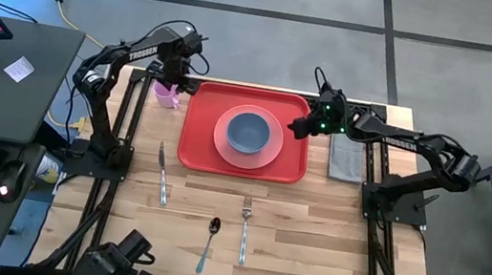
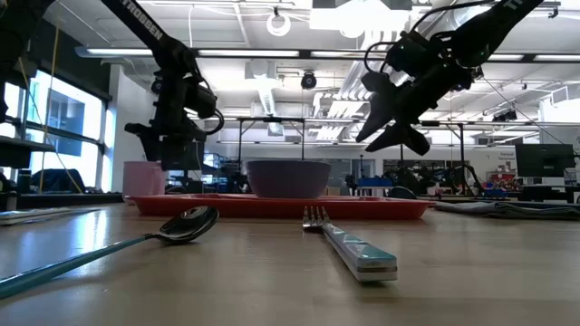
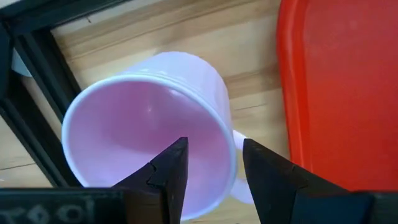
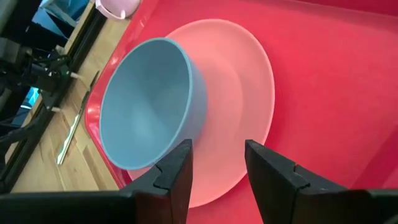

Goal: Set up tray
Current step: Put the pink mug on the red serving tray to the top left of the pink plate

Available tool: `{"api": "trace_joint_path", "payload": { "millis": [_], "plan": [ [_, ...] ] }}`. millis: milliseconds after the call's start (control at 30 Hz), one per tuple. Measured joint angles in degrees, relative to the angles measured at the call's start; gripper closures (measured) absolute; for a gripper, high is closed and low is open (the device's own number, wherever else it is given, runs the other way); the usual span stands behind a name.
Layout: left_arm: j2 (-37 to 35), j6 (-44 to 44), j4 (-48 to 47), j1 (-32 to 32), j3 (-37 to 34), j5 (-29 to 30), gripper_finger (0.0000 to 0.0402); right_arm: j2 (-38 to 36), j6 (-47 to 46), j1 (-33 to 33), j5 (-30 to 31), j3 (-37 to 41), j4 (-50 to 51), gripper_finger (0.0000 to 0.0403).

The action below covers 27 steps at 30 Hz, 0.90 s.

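Observation:
The red tray lies at the table's far middle. On it rests a pink plate with a blue bowl standing on it. A pink cup stands upright on the wood just left of the tray. My left gripper points down over the cup's rim, open, one finger over the hollow and the other outside the wall; no touch shows. My right gripper hangs open above the tray's right part, slanting down toward the bowl, with nothing between its fingers.
A knife, a teal-handled spoon and a fork lie on the wood nearer the front edge. A grey folded cloth lies right of the tray. The black frame rail runs close beside the cup.

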<state>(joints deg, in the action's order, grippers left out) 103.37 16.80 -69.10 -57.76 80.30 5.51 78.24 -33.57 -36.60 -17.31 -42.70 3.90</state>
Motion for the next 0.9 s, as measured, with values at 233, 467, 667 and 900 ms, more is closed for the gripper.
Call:
{"api": "trace_joint_path", "payload": {
  "millis": [233, 467, 667, 900],
  "plan": [
    [0.0, -1.8, 0.67, 0.01, -0.47, 1.41, 0.0266, 0.0, 0.05, 0.0, -0.49, 0.0, 0.39, 0.0265],
    [0.0, -3.46, -0.69, -0.02, -0.47, 1.4, 0.037, 0.0, 0.53, -0.07, -0.3, 0.0, 0.6, 0.0265],
    [0.02, -3.68, -7.19, 0.15, 1.01, 2.55, 0.0361, 0.0, 0.57, -0.07, -0.25, 0.0, 0.6, 0.0265],
    [-2.13, -6.32, -7.0, 5.9, 8.48, 1.21, 0.0368, 0.0, 1.46, -0.07, 0.38, 0.02, 0.68, 0.0265]
  ]
}}
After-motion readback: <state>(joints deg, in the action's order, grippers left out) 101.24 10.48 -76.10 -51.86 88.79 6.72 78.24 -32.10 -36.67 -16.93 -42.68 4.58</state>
